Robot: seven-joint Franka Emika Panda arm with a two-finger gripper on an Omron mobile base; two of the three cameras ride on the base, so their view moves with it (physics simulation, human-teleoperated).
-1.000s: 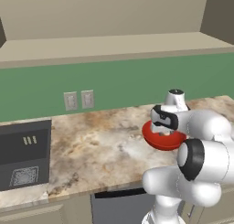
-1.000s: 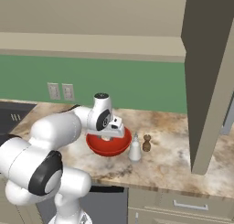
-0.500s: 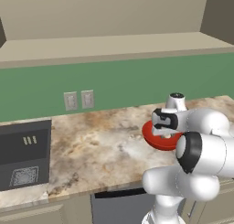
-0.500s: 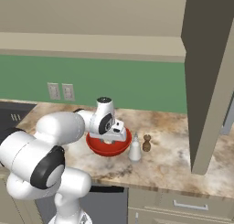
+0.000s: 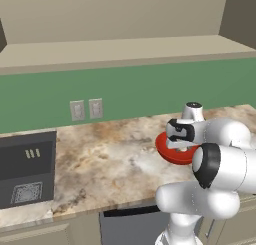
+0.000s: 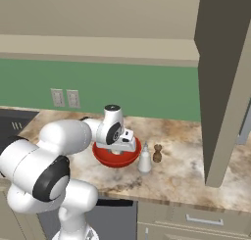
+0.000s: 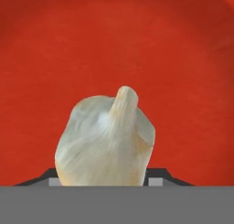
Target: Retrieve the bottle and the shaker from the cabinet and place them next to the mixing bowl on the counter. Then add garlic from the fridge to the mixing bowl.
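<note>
White glossy arm [image 5: 220, 161], fat rounded links, smooth shells. Dark grey/black rings at the joints, one big black band on the near elbow [image 6: 46, 178], another dark disc with a pale centre near the wrist [image 6: 113, 132]. Top of the wrist link has a flat grey cap. Hand block [image 5: 179, 132] is black and white, boxy. No cables, screws or markings readable.

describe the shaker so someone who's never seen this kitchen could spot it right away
On the marbled counter, find the wide red mixing bowl. Just to its right stand two small things side by side: the shaker is the farther one, beside the bottle. It is short, dark brown, with a knob top; the bottle is taller and pale.
</note>
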